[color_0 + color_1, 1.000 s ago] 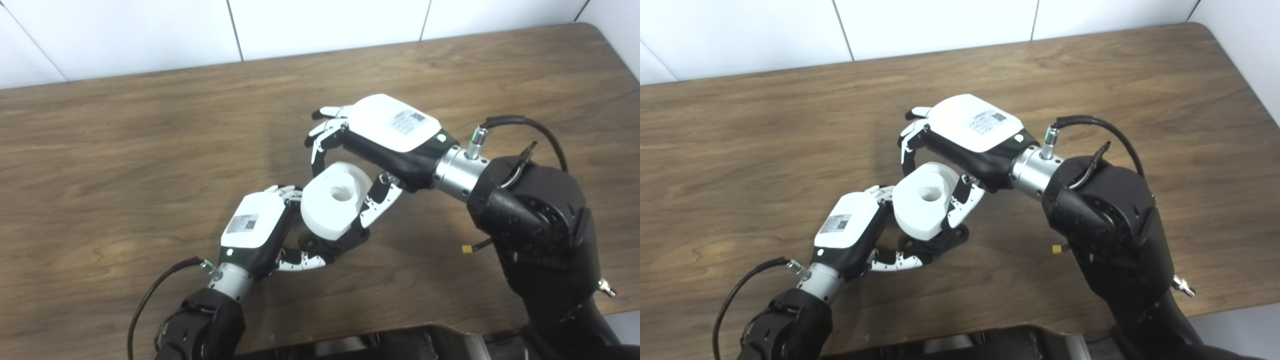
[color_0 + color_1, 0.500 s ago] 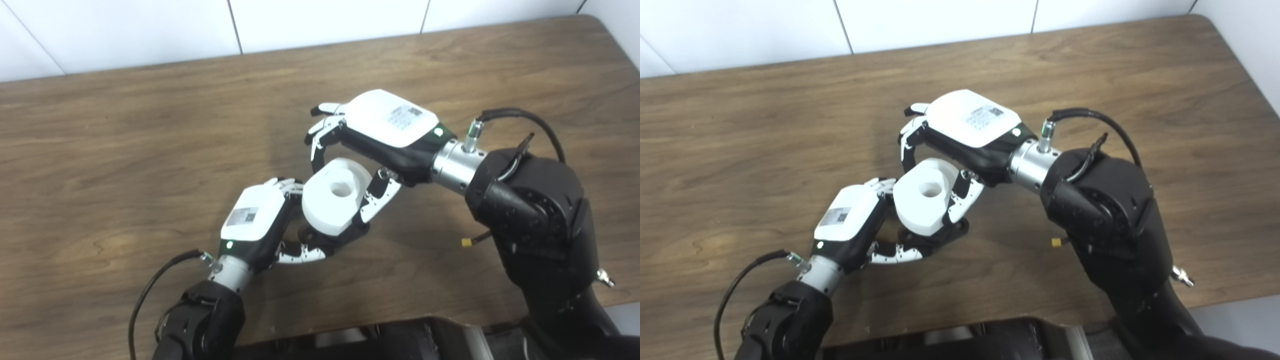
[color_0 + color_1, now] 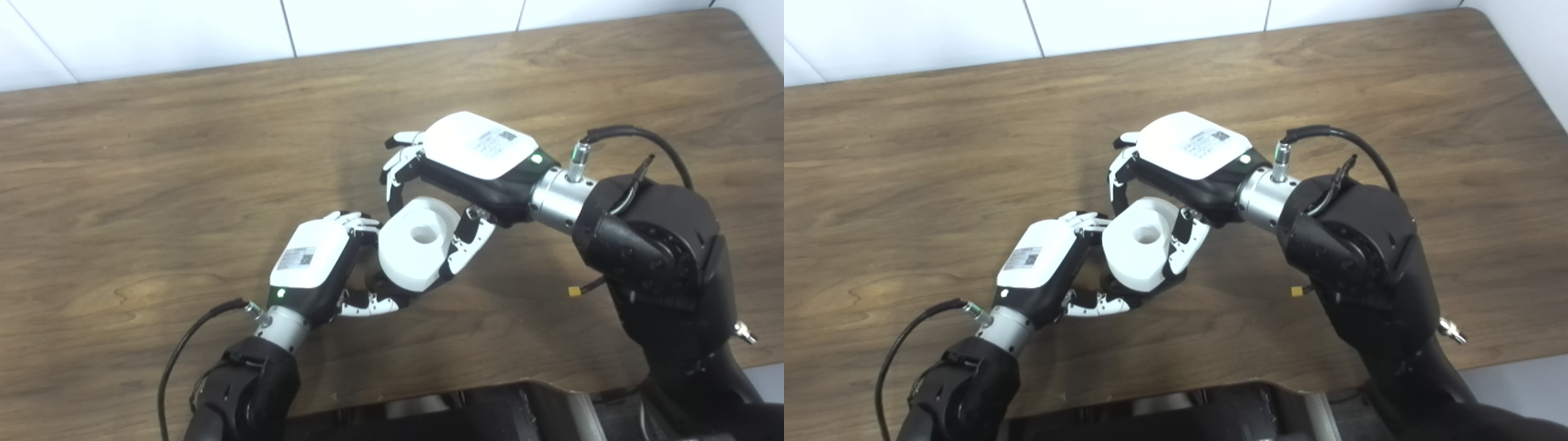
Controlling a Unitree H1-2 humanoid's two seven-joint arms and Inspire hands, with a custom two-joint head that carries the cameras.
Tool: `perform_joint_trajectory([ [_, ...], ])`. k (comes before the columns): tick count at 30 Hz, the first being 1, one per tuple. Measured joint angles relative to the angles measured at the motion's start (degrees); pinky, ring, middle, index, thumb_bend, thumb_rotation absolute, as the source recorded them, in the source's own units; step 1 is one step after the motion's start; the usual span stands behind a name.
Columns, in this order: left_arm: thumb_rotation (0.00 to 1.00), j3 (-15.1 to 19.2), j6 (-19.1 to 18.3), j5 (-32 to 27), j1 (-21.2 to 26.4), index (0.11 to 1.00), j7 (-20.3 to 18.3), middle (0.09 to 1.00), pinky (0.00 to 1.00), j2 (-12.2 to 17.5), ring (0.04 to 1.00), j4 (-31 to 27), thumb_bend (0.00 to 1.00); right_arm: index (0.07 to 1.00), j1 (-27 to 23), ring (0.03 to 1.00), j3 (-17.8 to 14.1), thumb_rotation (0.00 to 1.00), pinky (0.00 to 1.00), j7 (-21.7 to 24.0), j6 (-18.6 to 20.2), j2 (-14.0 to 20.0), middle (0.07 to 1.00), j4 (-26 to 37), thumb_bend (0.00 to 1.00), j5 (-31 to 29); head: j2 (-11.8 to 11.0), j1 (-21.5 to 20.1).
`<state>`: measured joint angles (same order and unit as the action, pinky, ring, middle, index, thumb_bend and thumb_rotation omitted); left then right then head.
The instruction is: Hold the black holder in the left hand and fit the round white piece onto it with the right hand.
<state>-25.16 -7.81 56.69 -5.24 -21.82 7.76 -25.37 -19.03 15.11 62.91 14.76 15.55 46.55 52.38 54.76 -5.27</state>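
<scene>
The round white piece (image 3: 416,242), a thick disc with a hole in its middle, is held tilted above the table by my right hand (image 3: 468,162), whose fingers and thumb close around its rim. Directly under it sits the black holder (image 3: 383,286), mostly hidden by the white piece. My left hand (image 3: 318,263) is shut on the holder from the left, its fingers curling beneath. The white piece rests against the top of the holder; how far it is seated is hidden. The same scene shows in the right eye view: white piece (image 3: 1140,242), left hand (image 3: 1041,263), right hand (image 3: 1188,153).
The brown wooden table (image 3: 153,171) spreads around both hands, with a white tiled wall (image 3: 184,30) behind it. A dark edge of the robot's body (image 3: 459,410) lies at the bottom. The right forearm (image 3: 649,245) takes up the lower right.
The white piece has sunk lower onto the holder and shifted slightly right, hiding more of the black part. Both hands keep their holds. The camera has tilted a little.
</scene>
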Motion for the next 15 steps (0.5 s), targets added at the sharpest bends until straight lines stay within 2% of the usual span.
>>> perform_joint_trajectory([
  [9, 0.05, 0.2, 0.1, 0.0, 0.0, 0.486, -0.6, 0.776, 0.92, 0.0, 0.855, -0.2, 0.52, 0.484, 0.3, 0.919, 0.2, 0.14, 0.83, -0.6, -0.2, -0.1, 0.783, 0.0, 0.52, 0.2, 0.1, 0.0],
  [15, 0.05, 0.2, 0.1, 0.0, 0.0, 0.486, -0.6, 0.776, 0.92, 0.0, 0.857, -0.2, 0.52, 0.485, 3.5, 0.936, 1.0, 0.14, 0.87, -3.1, -2.2, -1.2, 0.806, 0.0, 0.52, 1.5, 0.2, -0.1],
])
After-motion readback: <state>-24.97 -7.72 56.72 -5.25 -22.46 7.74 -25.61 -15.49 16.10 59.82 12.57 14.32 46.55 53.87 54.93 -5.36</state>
